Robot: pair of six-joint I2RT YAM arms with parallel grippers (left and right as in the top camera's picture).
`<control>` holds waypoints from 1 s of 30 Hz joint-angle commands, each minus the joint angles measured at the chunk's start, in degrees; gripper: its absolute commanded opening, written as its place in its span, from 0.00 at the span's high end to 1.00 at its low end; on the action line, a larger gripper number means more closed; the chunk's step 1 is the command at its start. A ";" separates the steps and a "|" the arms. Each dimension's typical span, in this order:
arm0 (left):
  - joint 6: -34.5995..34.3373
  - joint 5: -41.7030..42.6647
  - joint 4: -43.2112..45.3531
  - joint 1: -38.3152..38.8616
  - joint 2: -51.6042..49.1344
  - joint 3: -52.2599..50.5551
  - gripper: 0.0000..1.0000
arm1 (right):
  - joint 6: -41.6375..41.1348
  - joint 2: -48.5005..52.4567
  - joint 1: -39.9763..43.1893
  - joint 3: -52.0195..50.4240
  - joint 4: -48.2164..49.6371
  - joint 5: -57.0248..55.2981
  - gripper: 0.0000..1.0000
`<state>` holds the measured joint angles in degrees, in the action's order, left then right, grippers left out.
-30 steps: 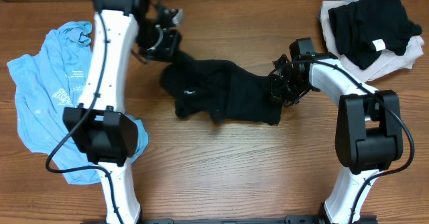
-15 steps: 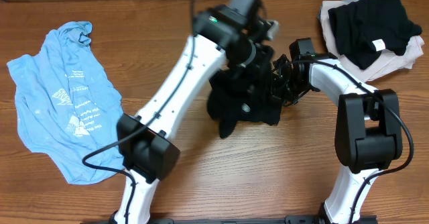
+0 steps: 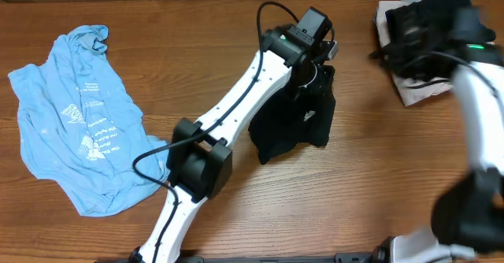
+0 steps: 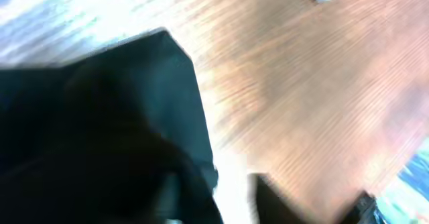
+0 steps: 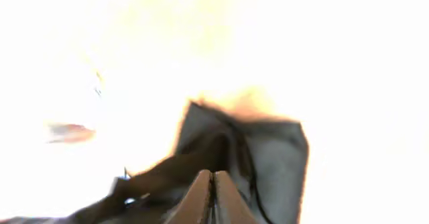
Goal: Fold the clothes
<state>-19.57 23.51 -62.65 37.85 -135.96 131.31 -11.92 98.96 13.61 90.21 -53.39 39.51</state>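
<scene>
Clothes occupy three positions on the wooden table [image 3: 378, 176]; the light blue T-shirt [image 3: 71, 129] lies crumpled and spread out at the left side, white print up, well apart from both of my grippers; the black top [image 3: 287, 129] sits bunched at table centre, its upper end reaching my left gripper [image 3: 317, 57]; a pale folded pile [image 3: 411, 96] with dark fabric on it rests at the upper right corner.

My left arm reaches diagonally across the table to the upper end of the black top; the left wrist view is blurred, showing black cloth at the left over bare wood; I cannot tell whether those jaws are spread or pinching.

My right gripper [image 5: 211, 184] is over the folded pile and smeared in the overhead view; in the right wrist view its two fingers are pressed together tip to tip; dark cloth lies beyond them; the remainder of that view is washed out white.
</scene>
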 commanded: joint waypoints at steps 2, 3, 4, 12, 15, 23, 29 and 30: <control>-0.59 1.81 3.91 -0.22 -2.38 1.38 0.00 | 0.90 -6.29 3.54 1.16 -2.36 1.75 0.87; -0.61 2.01 4.68 -0.26 -2.34 1.40 0.00 | 1.77 -6.71 3.98 1.16 -3.23 1.73 0.85; -0.57 2.67 5.42 -0.33 -1.95 1.75 0.00 | 2.60 -6.86 4.17 1.16 -4.17 1.73 0.83; -0.35 8.87 2.32 -3.82 3.37 13.84 0.00 | 4.70 -6.58 3.56 0.92 -6.43 0.39 0.78; -0.35 10.01 0.00 -7.26 7.39 21.49 0.00 | 4.94 -6.56 3.06 0.85 -8.20 0.17 0.75; 4.00 5.81 -6.21 -17.84 17.68 26.05 0.00 | 7.34 -6.25 -6.80 -2.08 -15.63 -5.57 0.51; 8.63 -2.86 -17.73 -24.57 18.97 25.86 0.00 | 1.38 -6.27 -18.60 -8.87 -15.28 -11.08 0.46; 8.96 -4.94 -18.93 -25.11 18.97 25.53 0.00 | 1.14 -6.25 -20.06 -9.99 -14.62 -11.69 0.46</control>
<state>-14.74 25.65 -78.52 14.68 -114.65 158.28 -7.90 92.53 -2.55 83.50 -69.23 31.97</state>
